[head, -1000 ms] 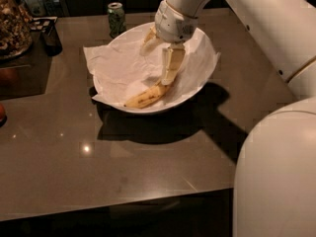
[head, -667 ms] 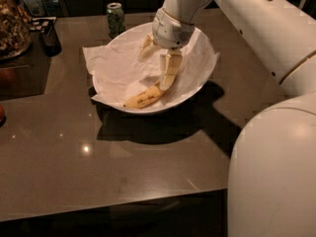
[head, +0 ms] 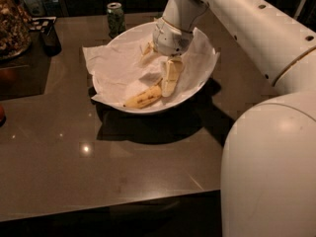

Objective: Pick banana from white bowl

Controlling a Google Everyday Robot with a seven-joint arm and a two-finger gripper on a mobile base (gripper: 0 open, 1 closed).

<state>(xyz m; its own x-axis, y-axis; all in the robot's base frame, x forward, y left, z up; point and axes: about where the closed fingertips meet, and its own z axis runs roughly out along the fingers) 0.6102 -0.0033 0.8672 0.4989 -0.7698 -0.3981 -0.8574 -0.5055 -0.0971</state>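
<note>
Gripper point(head: 159, 63) low inside the bowl point(head: 200, 88), fingers point(head: 171, 75) spread, banana point(head: 143, 98) lying on paper beside one fingertip, can point(head: 115, 18) behind, dark surface point(head: 98, 172).

No legible txt, incl. on can point(head: 115, 15); gripper point(head: 159, 64) in white bowl point(head: 173, 103), by banana point(head: 143, 98).

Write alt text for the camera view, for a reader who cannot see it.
A white robot arm reaches its open gripper down into a paper-lined white bowl on a dark table, one finger's tip beside a speckled banana lying at the bowl's front. A green can stands behind the bowl.
</note>
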